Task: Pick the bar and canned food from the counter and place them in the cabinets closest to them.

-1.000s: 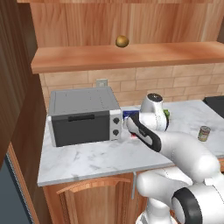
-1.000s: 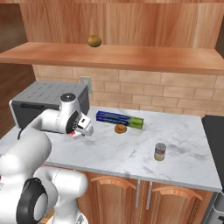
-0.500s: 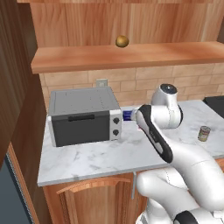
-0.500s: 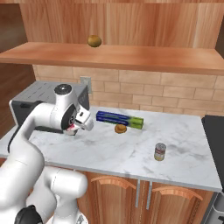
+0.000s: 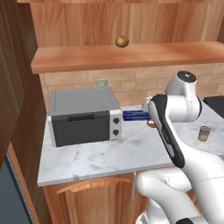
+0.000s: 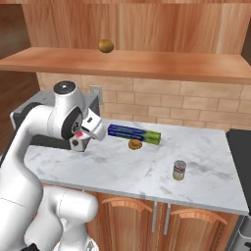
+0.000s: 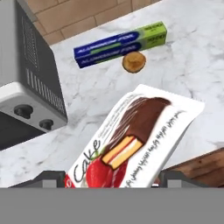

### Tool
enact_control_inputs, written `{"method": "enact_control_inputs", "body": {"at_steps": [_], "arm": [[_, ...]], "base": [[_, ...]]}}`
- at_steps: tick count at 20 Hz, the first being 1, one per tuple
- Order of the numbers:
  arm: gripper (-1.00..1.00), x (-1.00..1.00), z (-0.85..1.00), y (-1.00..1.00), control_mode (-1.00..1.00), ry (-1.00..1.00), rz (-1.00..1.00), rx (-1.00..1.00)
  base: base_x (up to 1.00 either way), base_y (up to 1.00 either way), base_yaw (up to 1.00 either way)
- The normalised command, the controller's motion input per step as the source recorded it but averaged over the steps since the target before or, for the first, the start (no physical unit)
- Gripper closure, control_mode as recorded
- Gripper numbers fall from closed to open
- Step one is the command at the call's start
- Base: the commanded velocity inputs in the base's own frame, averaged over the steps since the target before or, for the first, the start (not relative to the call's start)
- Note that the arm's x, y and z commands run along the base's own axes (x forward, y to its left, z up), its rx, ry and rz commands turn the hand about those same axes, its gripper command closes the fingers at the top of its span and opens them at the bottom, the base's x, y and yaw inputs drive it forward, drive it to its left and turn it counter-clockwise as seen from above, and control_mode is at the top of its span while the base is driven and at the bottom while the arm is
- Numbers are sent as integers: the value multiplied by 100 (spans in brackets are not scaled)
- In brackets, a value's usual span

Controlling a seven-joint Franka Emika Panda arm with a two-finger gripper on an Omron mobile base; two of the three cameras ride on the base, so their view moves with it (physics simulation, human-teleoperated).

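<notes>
My gripper (image 7: 111, 180) is shut on the bar (image 7: 135, 140), a white and red packet with a chocolate cake printed on it, held above the counter (image 7: 192, 65). In the right base view the gripper (image 6: 81, 138) hangs in front of the toaster oven, a red bit of the bar (image 6: 77, 132) showing at it. The canned food (image 6: 180, 170) stands upright on the counter (image 6: 147, 171) well to the right, also visible as the can (image 5: 204, 133) behind my arm. The cabinets' shelf board (image 6: 147, 63) runs overhead.
A grey toaster oven (image 5: 83, 116) stands at the counter's left. A long blue-and-green box (image 6: 135, 133) and a round brown pastry (image 6: 135, 144) lie by the brick wall. A brown-yellow ball (image 6: 106, 46) sits on the shelf. A black stovetop (image 6: 242, 147) borders the right end.
The arm has risen and moved back from the wall, carrying the bar up from low over the counter. The can, box and pastry have stayed put.
</notes>
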Motion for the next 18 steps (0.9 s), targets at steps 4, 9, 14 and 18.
{"method": "enact_control_inputs", "body": {"at_steps": [4, 9, 14, 18], "arm": [[100, -20, 65, -25, -100, -5, -10, 0], [100, -15, 64, -26, -100, -8, -10, 0], [100, -12, 64, -28, -100, -8, -10, 0], [100, -11, 61, -26, -100, -10, -10, 0]], "base": [[0, 0, 0], [0, 0, 0], [0, 0, 0], [0, 0, 0]]}}
